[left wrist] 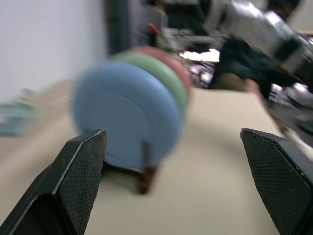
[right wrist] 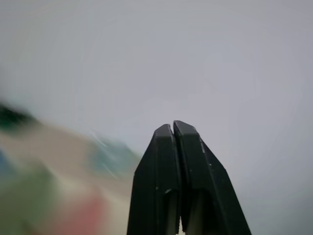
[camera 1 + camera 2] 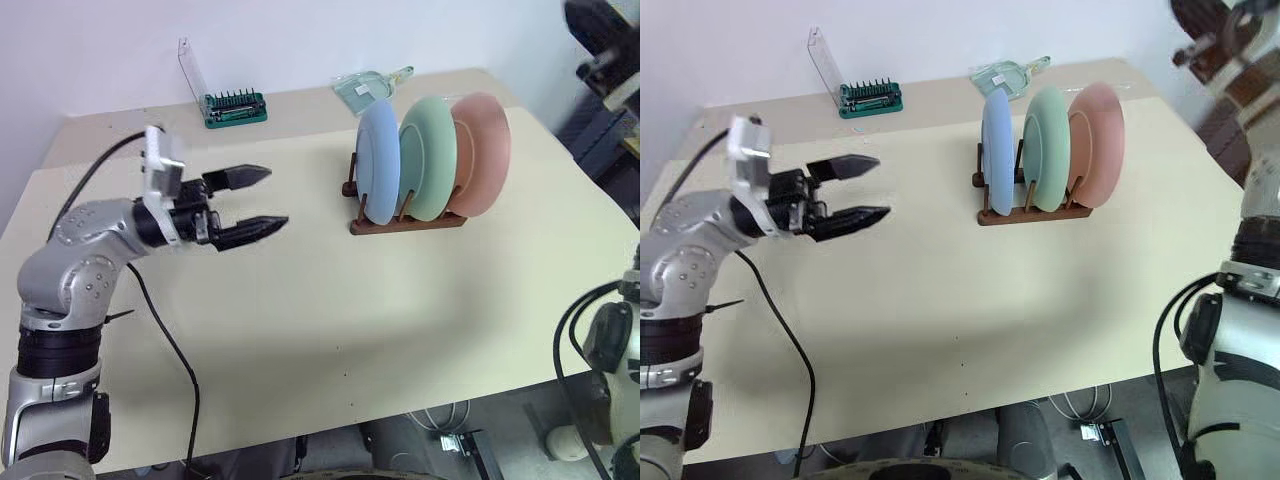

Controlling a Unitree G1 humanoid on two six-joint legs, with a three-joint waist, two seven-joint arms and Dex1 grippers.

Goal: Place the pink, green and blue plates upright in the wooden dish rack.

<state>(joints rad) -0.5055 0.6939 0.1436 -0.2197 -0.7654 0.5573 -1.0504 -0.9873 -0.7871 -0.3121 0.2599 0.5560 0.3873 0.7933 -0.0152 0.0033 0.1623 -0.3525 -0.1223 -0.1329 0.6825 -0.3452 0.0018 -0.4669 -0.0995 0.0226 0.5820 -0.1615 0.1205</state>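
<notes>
The blue plate (image 3: 378, 160), green plate (image 3: 430, 155) and pink plate (image 3: 487, 150) stand upright side by side in the wooden dish rack (image 3: 405, 225) at the back right of the table. My left gripper (image 3: 275, 197) hovers over the table to the left of the rack, open and empty, its fingers pointing at the plates. Between those fingers (image 1: 83, 166) the left wrist view shows the blue plate (image 1: 127, 117) in front, with the green plate (image 1: 168, 73) behind it. Raised off the table, my right gripper (image 2: 173, 128) is shut with nothing in it.
A green-based tool holder (image 3: 235, 108) with a clear lid and a clear plastic scoop (image 3: 368, 88) sit at the table's back edge. A black cable (image 3: 170, 350) trails over the cream table (image 3: 330, 330) from my left arm to the front edge.
</notes>
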